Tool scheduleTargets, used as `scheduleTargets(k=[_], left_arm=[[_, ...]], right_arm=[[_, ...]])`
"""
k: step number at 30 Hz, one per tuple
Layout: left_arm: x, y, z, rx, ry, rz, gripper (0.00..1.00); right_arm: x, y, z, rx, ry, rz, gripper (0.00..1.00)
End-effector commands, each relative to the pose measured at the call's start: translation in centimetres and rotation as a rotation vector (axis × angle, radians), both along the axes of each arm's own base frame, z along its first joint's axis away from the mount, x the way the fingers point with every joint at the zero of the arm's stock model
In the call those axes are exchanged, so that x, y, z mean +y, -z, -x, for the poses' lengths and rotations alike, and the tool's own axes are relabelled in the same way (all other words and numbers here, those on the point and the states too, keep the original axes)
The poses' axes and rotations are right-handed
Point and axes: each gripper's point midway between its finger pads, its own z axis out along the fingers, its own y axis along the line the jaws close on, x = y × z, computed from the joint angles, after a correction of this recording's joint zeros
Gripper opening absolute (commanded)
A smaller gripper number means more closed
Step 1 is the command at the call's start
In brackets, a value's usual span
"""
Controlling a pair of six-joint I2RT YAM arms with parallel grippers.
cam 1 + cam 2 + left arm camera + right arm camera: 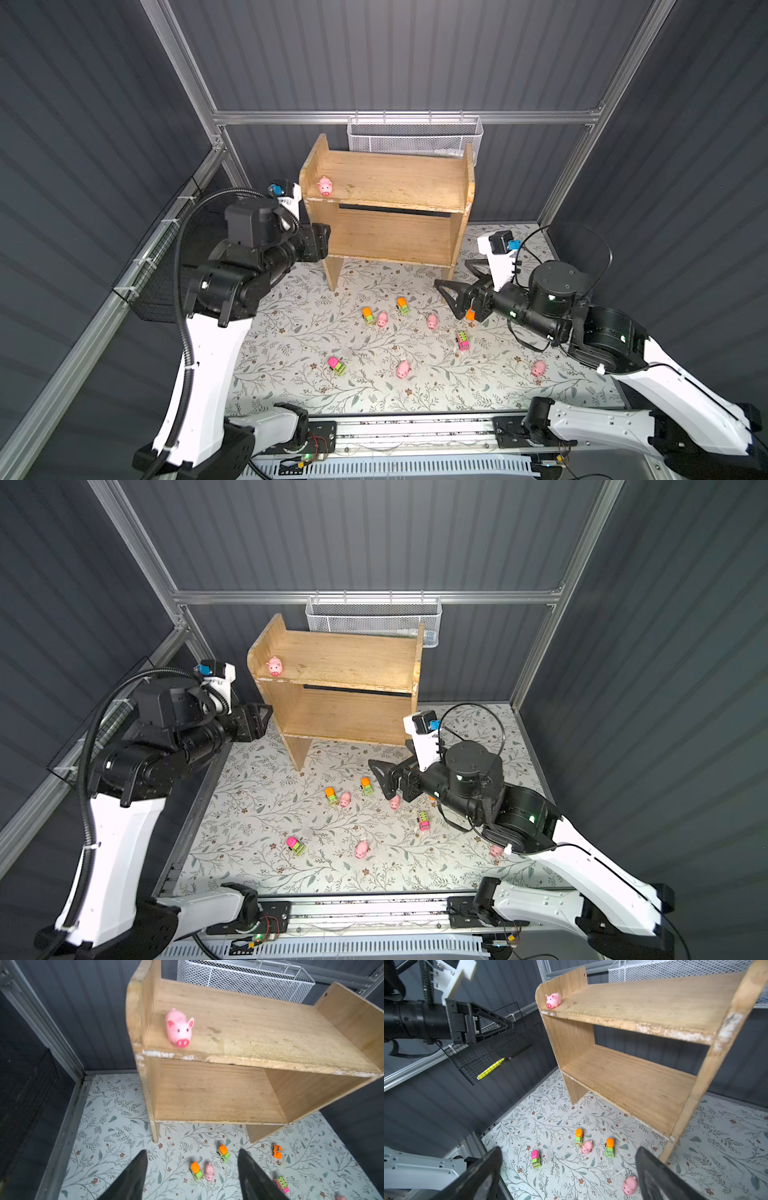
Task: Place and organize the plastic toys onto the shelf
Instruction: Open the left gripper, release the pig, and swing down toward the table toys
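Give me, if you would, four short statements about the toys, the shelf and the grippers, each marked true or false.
1. A pink pig stands on the top tier of the shelf. True.
2. The shelf's lower tier holds two trucks. False: it is bare.
3. The right gripper grips a pig. False: its jaws stand open, holding nothing.
4. On the mat, another pig lies beside an orange-topped truck. True.

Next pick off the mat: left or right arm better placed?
Right, likely: the right claw hangs open close to a pig on the mat. The left claw, also open, is up beside the shelf, farther away.
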Motion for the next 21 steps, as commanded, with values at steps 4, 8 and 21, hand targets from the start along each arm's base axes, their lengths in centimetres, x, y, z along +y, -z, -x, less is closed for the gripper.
scheduleTargets(k=[4,8,21], left_arm=[[0.7,5.2,4.5,0.106,-0.030,0.141,0.70],[0.1,10.6,6.6,0.222,-0.009,0.202,0.71],[-1.4,21.6,9.3,0.397,0.030,0.322,0.70]], right_arm=[[0.4,3.1,1.3,0.053,0.027,0.033,0.99],[1.1,5.5,2.3,0.079,0.033,0.063,0.99],[1.0,13.3,4.5,0.183,0.062,0.095,0.99]])
